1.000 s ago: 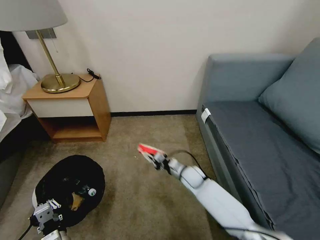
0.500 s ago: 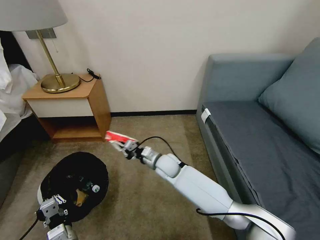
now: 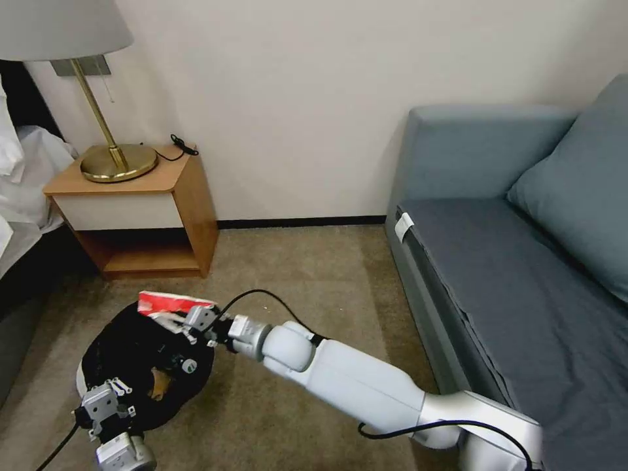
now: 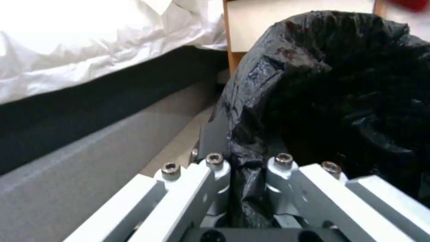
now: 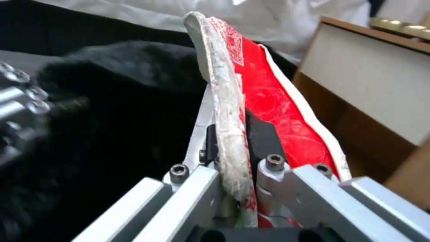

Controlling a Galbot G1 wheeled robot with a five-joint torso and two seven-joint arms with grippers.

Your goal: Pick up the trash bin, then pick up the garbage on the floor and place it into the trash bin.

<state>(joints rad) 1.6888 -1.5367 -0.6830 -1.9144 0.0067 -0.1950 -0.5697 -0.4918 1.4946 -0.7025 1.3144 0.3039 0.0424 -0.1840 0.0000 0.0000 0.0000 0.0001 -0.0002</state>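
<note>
Right gripper (image 3: 175, 320) pinches red-white snack bag (image 3: 171, 303), print unreadable; left gripper (image 4: 245, 168) clamps trash bin (image 3: 140, 353) rim.

A brass lamp (image 3: 116, 160) stands on a wooden nightstand (image 3: 140, 216) against the wall, a grey sofa (image 3: 523, 275) across the carpet (image 3: 301, 281).

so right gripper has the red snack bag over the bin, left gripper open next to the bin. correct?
Not quite. The left gripper is shut on the bin, pinching its black liner at the rim, as the left wrist view shows. The rest holds: the right gripper holds the red snack bag over the bin.
</note>
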